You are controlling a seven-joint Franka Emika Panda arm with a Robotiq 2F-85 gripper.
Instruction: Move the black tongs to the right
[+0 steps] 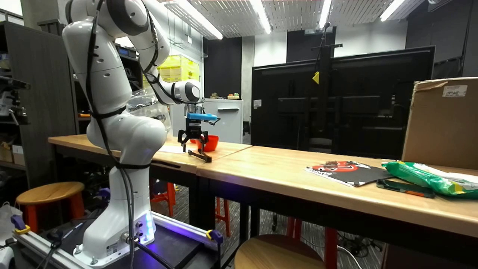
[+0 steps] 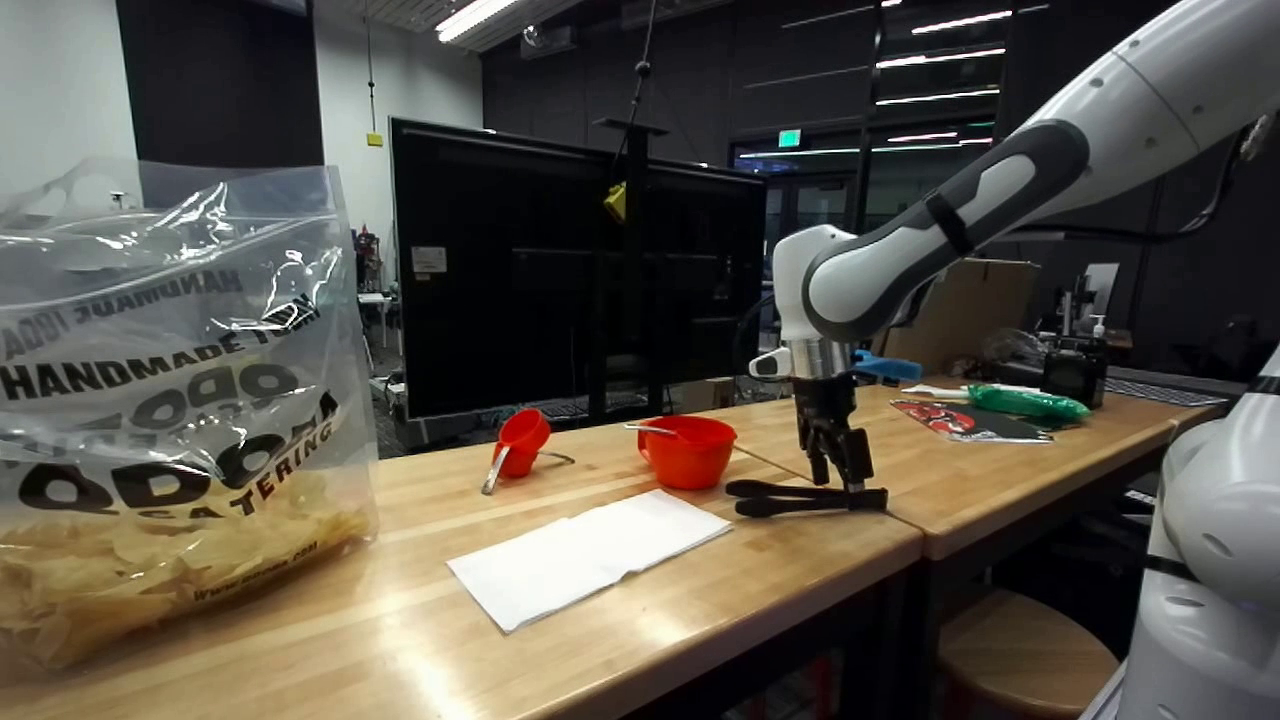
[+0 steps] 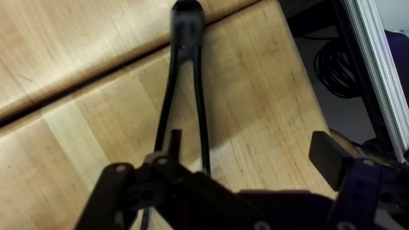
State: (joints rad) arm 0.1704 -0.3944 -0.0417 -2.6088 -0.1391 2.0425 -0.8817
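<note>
Looks like smooth, varnished wood in the surface, glossy with bright reflections, like matt white paper in the folded napkin, and like clear, crinkled, shiny plastic in the tortilla-chip bag. Shows a smooth gloss on the black tongs, of unclear material, and a matt finish on the claw. Appears as glossy plastic in the red bowl and red cup, shiny film in the green wrapper, and matt cardboard in the brown box.
</note>
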